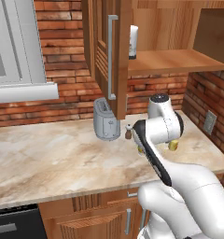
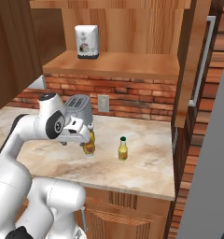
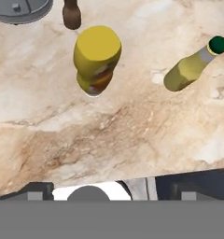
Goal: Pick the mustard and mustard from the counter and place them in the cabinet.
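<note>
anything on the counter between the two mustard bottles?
No. In the hand view, bare marbled counter lies between the dull-yellow bottle and the green-tipped bottle. The right base view shows the same gap.

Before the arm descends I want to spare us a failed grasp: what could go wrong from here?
1. A small brown shaker stands close beside the dull-yellow cylindrical mustard bottle; the open end effector could knock it.
2. A grey toaster sits just behind, leaving little room.
3. The slim, green-capped mustard bottle looks easy to tip.
</note>
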